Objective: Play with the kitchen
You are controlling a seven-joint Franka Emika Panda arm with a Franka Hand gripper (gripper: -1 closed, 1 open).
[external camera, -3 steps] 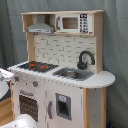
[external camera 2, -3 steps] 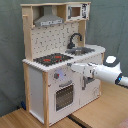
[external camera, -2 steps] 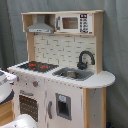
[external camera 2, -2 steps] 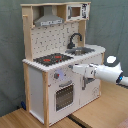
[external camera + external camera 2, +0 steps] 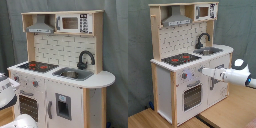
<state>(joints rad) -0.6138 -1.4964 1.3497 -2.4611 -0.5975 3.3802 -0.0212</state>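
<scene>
the kitchen [image 5: 188, 65] stands on the wooden floor against a grey curtain, and your gripper [image 5: 205, 71] reaches in at its front face, just beside the knobs [image 5: 184, 76] and above the oven door [image 5: 192, 96]. you cannot tell from either exterior view whether its fingers are spread or closed, so treat contact as uncertain. if you push straight in, the tip may jam against the front panel or skid off a knob, and a hard shove could rock the whole kitchen backward. in the first exterior view the arm [image 5: 7, 90] sits low beside the front of the kitchen, so a wide swing could clip the stovetop [image 5: 38, 65] edge.
</scene>
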